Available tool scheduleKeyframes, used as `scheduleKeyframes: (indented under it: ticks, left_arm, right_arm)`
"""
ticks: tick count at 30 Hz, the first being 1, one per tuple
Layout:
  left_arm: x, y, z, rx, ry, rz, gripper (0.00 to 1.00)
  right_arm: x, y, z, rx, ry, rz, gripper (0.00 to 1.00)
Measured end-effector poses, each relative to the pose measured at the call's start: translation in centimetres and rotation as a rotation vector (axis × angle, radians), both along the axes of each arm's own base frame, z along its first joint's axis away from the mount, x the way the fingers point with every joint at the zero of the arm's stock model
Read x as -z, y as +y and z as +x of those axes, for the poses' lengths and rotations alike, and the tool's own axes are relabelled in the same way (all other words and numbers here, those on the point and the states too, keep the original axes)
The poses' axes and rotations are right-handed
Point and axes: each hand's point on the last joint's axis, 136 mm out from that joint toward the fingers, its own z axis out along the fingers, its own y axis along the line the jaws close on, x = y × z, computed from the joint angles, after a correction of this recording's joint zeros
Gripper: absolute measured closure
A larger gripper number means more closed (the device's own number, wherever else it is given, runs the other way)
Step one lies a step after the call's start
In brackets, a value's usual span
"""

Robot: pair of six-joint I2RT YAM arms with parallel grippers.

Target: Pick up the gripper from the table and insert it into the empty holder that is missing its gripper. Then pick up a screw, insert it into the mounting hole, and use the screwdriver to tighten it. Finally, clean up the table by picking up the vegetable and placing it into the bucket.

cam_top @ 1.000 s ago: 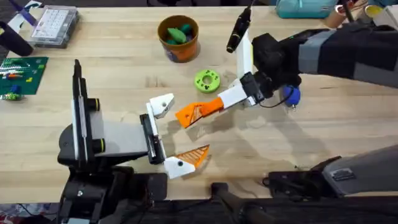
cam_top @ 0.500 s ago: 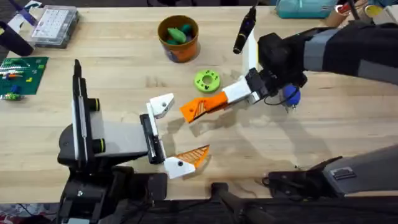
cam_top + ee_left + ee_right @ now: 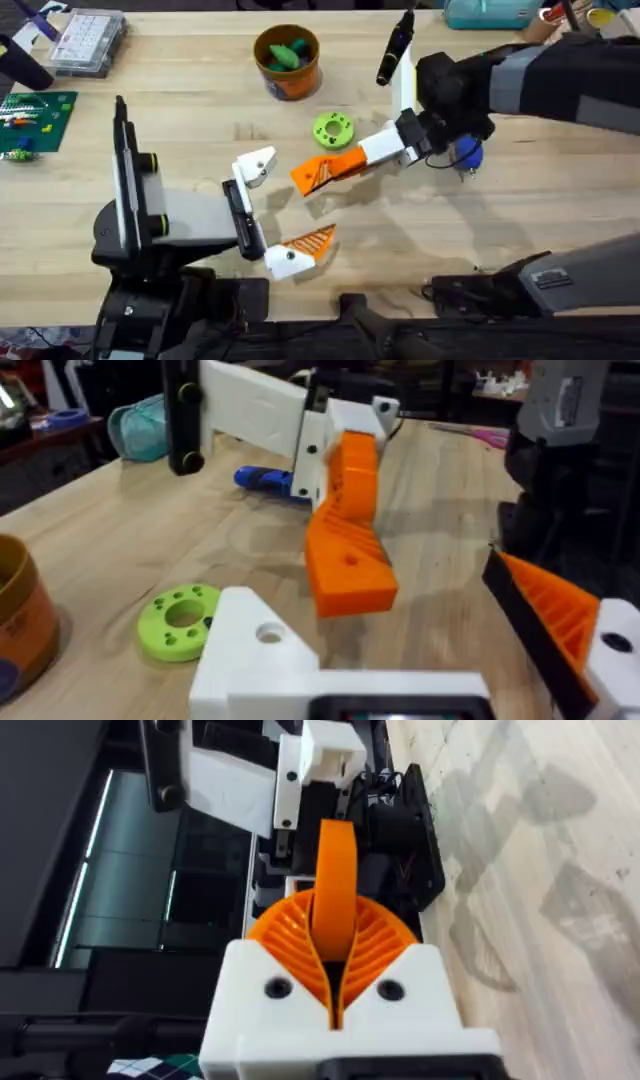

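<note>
The orange ribbed gripper (image 3: 312, 178) hangs well above the table, with my right gripper (image 3: 338, 168) shut on it. In the right wrist view the gripper (image 3: 335, 885) stands pinched between my orange pads (image 3: 380, 940). Its tip points at the empty white holder (image 3: 257, 165) on my left arm, a short gap away. My left gripper (image 3: 277, 208) is open, its other jaw carrying an orange finger (image 3: 308, 245). The left wrist view shows the holder (image 3: 250, 650) and the held gripper (image 3: 345, 530) above it. The green ring (image 3: 333, 130) lies near the bucket (image 3: 287, 60). Behind my right wrist lies the blue screwdriver (image 3: 467, 153).
A clear parts box (image 3: 88, 40) and a green circuit board (image 3: 35, 115) sit at the far left. A black-and-yellow stick (image 3: 392, 45) lies at the back beside the right arm. The bucket holds dark green and teal toy pieces.
The right gripper lifted the orange gripper a little up and to the right a second ago, then held. The left arm's holder shifted slightly to the left.
</note>
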Motion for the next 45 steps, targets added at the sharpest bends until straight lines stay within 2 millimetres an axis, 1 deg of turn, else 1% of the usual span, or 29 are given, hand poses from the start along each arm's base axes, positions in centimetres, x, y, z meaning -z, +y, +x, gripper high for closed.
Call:
scheduleKeyframes:
  ticks: [5,12,45]
  left_arm:
    - [-0.1,0.3,0.9,-0.056,0.041,-0.015,0.014]
    - [-0.1,0.5,1.2,-0.080,0.056,-0.022,0.014]
    - [-0.1,0.5,1.3,-0.084,0.059,-0.023,0.013]
  right_arm:
    - [0.0,0.0,0.0,0.000,-0.002,0.000,0.979]
    - [0.0,0.0,0.0,0.000,-0.004,0.001,0.979]
    - [0.0,0.0,0.1,0.001,-0.007,0.002,0.979]
